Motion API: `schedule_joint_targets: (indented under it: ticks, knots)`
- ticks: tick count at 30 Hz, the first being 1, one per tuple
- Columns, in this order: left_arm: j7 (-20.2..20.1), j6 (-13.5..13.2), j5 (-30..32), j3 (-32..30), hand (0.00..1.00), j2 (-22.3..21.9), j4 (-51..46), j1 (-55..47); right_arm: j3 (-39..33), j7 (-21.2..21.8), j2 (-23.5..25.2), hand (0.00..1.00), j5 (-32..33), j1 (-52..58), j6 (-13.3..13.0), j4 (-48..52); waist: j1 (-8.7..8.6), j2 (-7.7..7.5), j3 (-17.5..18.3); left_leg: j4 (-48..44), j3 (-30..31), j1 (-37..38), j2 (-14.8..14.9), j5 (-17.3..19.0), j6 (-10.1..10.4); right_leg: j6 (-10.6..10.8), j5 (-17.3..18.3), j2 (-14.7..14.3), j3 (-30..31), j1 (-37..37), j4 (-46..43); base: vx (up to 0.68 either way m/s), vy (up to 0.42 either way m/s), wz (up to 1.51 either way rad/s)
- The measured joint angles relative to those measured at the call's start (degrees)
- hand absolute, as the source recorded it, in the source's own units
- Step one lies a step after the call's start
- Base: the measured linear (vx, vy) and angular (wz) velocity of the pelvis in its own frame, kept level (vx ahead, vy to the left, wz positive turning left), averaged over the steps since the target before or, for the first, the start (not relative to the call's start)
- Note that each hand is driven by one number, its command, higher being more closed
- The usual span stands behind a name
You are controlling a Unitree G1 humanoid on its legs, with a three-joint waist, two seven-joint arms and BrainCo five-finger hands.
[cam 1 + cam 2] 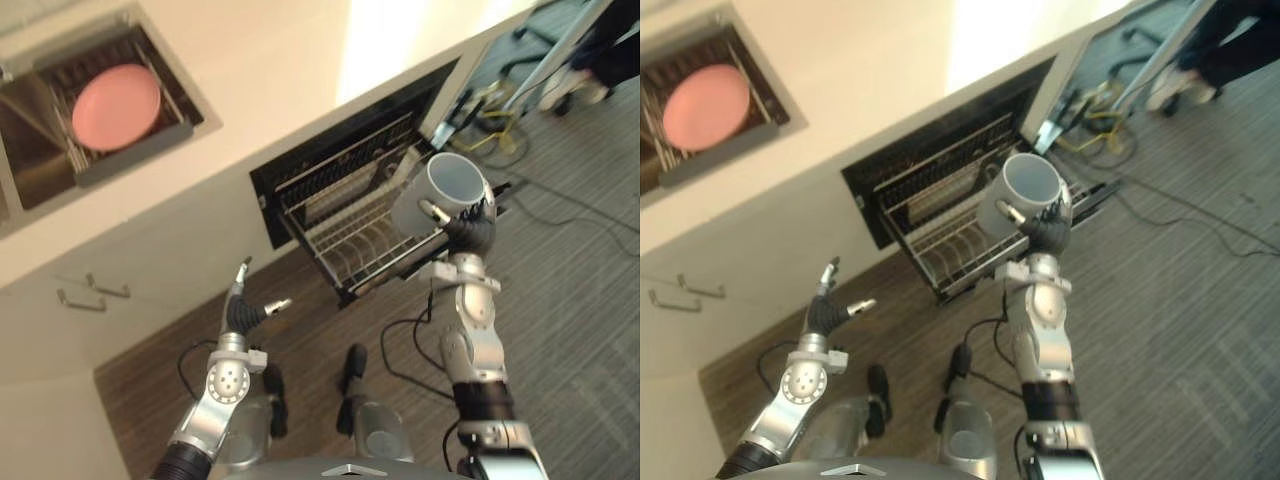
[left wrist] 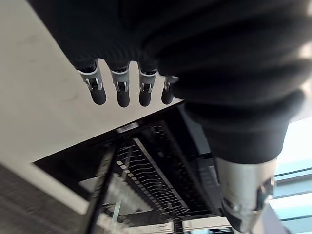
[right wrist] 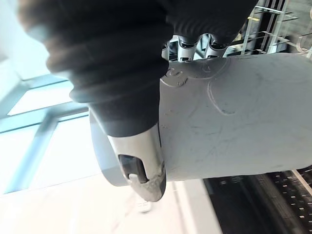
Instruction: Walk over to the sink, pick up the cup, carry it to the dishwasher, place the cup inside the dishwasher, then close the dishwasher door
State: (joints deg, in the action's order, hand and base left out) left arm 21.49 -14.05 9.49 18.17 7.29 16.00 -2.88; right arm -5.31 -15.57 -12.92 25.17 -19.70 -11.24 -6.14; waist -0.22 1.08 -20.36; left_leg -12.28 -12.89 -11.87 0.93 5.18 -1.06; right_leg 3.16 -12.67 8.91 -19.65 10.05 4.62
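1. We see the right hand (image 1: pixel 470 228) raised in front of the open dishwasher (image 1: pixel 300 165), with its fingers and thumb curled round the cup (image 1: pixel 452 185), gripping it.
2. The cup is pale grey and is tilted so that its open mouth faces up towards the head camera. No handle shows on the side nearer the dishwasher opening.
3. In the right wrist view we see the thumb (image 3: pixel 141 165) lying across the cup's wall, and the dark fingertips (image 3: pixel 187 46) wrapped over the far side.
4. The cup is in the air, by one end of the wire rack (image 1: pixel 345 235) that is drawn out of the dishwasher. We cannot tell whether it touches the rack.
5. The rack's rows of tines are bare where we can see them.
6. The left hand (image 1: pixel 243 312) is low and well apart from the cup, over the wood-look floor (image 1: pixel 150 370). Its fingers are straight and relaxed, its thumb is out to the side, and it holds nothing.
7. The cream bench (image 1: pixel 260 70) runs above the dishwasher.
8. The sink (image 1: pixel 35 165) is set into the bench, well away from the cup. A pink plate (image 1: pixel 116 106) lies in the dark drainer basket (image 1: pixel 125 160) beside it.
9. Two metal cabinet handles (image 1: pixel 93 290) show on the pale front below the sink.
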Motion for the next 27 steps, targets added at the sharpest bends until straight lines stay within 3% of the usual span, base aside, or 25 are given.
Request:
schedule_joint_targets:
  ticks: [6, 12, 15, 18, 24, 25, 27]
  knots:
    - [-2.0, -0.1, -4.5, 0.5, 0.00, 0.0, 1.1, -1.4, -0.6, 0.9, -10.0, 1.00, 3.2, -14.9, 2.6, -17.2, 2.58, 3.28, -4.6, -1.0, 2.1, -4.4, -0.5, -0.8, -0.5, 0.0, -0.6, 0.3, -2.1, 2.5, 0.0, -0.02, 0.024, 0.22]
    - [-3.2, -1.2, -7.4, 2.3, 0.00, 0.0, 2.1, -1.8, 2.1, 7.4, -18.7, 1.00, 6.8, -29.2, 7.1, -36.7, 5.07, 6.03, -6.5, -1.6, 5.1, -8.8, -1.7, -1.8, -1.1, 0.1, -1.0, 1.1, -4.9, 4.9, 0.0, -0.02, 0.053, 0.26]
    - [-3.3, -1.9, -8.8, 2.9, 0.00, 0.0, 3.2, -1.8, 4.5, 10.8, -19.8, 1.00, 7.5, -34.5, 10.1, -45.0, 6.60, 6.61, -6.8, -2.0, 6.6, -11.0, -2.0, -2.4, -1.1, 0.1, -1.0, 1.2, -6.5, 6.1, 0.0, -0.01, 0.028, 0.29]
    - [-4.4, -2.5, -9.4, 4.6, 0.00, -0.1, 3.1, -1.2, 5.9, 14.2, -21.9, 1.00, 7.9, -40.0, 12.9, -53.2, 8.41, 8.38, -7.6, -3.4, 8.3, -13.2, -2.1, -2.4, -1.1, -0.1, -0.9, 1.3, -8.2, 7.0, -0.8, -0.03, 0.028, 0.25]
    - [-5.7, -2.4, -11.7, 6.0, 0.00, -0.4, 2.7, -1.1, 7.2, 18.7, -23.0, 1.00, 1.8, -46.0, 16.2, -60.5, 10.95, 8.87, -7.9, -3.7, 11.1, -17.3, -2.4, -4.2, -1.1, -1.0, -0.1, 1.8, -11.3, 10.2, -2.9, -0.04, 0.020, 0.26]
    - [-5.7, -2.3, -11.7, 6.4, 0.00, -0.4, 2.7, -1.1, 7.2, 18.8, -24.0, 0.00, 0.2, -46.5, 16.8, -61.4, 11.60, 8.87, -7.9, -3.5, 11.6, -17.4, -2.4, -4.4, -1.0, -1.2, 0.5, 1.8, -11.8, 10.2, -3.7, -0.03, -0.005, 0.21]
    - [-5.9, -2.2, -11.7, 6.7, 0.00, -0.3, 2.7, -1.1, 7.6, 18.8, -24.3, 0.00, -2.6, -47.2, 18.1, -62.3, 12.06, 8.87, -7.9, -3.1, 12.5, -17.4, -2.3, -4.9, -0.7, -1.7, 1.4, 1.9, -12.5, 10.4, -4.5, -0.02, -0.004, 0.19]
